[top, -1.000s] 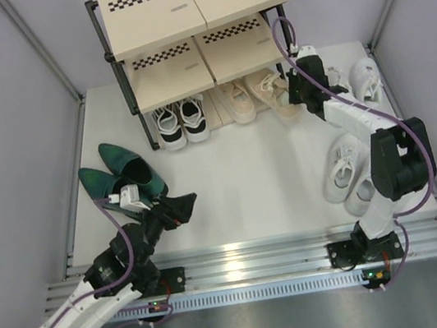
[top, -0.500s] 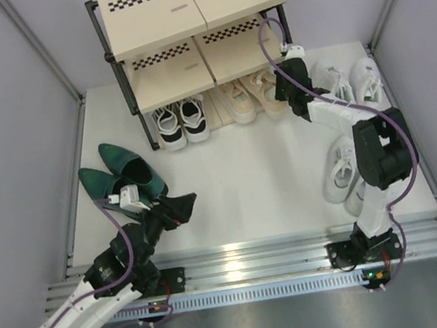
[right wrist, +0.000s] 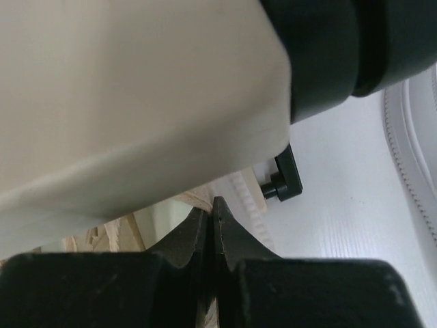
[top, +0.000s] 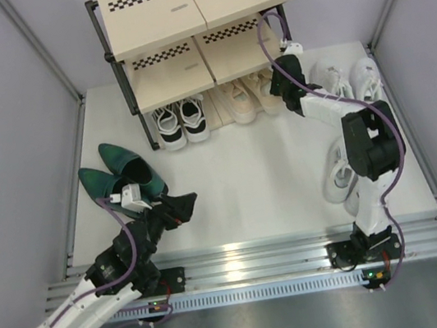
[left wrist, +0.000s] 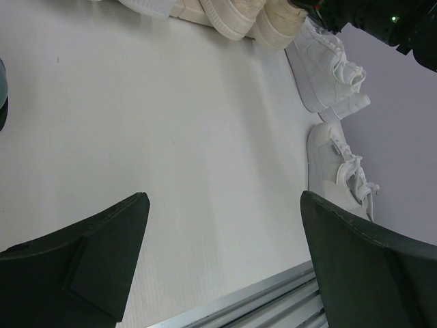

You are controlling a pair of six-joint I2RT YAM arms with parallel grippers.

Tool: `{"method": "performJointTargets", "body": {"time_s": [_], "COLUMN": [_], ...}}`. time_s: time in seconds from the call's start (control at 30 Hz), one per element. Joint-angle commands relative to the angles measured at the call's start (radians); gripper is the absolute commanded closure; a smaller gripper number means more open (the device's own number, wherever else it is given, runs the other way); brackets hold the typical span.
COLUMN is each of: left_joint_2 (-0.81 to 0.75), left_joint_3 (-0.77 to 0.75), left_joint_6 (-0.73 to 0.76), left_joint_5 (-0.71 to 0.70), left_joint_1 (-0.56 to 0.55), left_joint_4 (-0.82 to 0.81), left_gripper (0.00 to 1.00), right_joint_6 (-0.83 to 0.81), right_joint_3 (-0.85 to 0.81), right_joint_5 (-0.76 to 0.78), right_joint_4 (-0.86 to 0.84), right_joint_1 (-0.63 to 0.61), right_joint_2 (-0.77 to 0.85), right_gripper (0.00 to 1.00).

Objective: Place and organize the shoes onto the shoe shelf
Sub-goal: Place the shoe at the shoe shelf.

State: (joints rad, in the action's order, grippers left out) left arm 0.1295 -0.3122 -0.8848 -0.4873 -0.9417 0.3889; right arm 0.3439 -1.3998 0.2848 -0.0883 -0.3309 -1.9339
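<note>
Jaws first. From overhead, the right jaws look pinched shut on the edge of a beige sneaker. The right arm [top: 322, 106] is stretched to the right front corner of the shoe shelf [top: 195, 14], its tip against the beige sneakers [top: 245, 97] at the bottom level. The black-and-white sneakers [top: 181, 124] sit beside them under the same board. Out on the bench [top: 244, 168] lie the green heels [top: 125, 175], with the left jaws spread wide and empty near them. One white pair [top: 346, 77] lies right of the shelf, and another white pair [top: 345, 173] lies by the right arm's base.

In the left wrist view, the two fingers [left wrist: 102, 253] stand far apart with only bare bench between them. White shoes lie well beyond.

In the right wrist view, the jaws clamp a thin beige edge of the shoe between their tips. A shelf board fills the top of the view, with the black frame foot [right wrist: 287, 174] to the right. A pale ribbed sole [right wrist: 246, 195] lies just past the tips.

To my eye this is a placing, not a nudge. It should go best with the tips kept closed on the shoe's edge, pushing slowly and straight into the shelf so the shoe slides in parallel to its mate rather than twisting. The frame foot is close, so the wrist needs to stay clear of it.
</note>
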Motion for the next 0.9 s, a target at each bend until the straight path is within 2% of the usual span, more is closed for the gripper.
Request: {"method": "performJointTargets", "body": {"time_s": [0.0, 0.67, 0.77, 0.8, 0.87], "left_joint_2": [0.009, 0.025, 0.024, 0.024, 0.024], "left_joint_3": [-0.034, -0.033, -0.034, -0.034, -0.034], "left_joint_6": [0.006, -0.002, -0.003, -0.003, -0.003], "left_joint_5": [-0.004, -0.002, 0.001, 0.001, 0.004], "left_joint_1": [0.0, 0.0, 0.0, 0.0, 0.0], "left_joint_4": [-0.015, -0.019, -0.021, -0.021, -0.021], "left_gripper": [0.02, 0.02, 0.02, 0.02, 0.02], "right_joint_6": [0.081, 0.162, 0.162, 0.158, 0.149], "right_joint_3": [-0.085, -0.182, -0.162, -0.144, -0.122], "right_joint_5": [0.004, -0.085, -0.099, -0.101, -0.101], "right_joint_4": [-0.125, -0.073, -0.073, -0.079, -0.087], "right_joint_1": [-0.008, -0.008, -0.005, -0.003, 0.0], "right_joint_2": [-0.01, -0.105, -0.093, -0.079, -0.062], "right_gripper": [1.0, 1.0, 0.92, 0.84, 0.75]}}
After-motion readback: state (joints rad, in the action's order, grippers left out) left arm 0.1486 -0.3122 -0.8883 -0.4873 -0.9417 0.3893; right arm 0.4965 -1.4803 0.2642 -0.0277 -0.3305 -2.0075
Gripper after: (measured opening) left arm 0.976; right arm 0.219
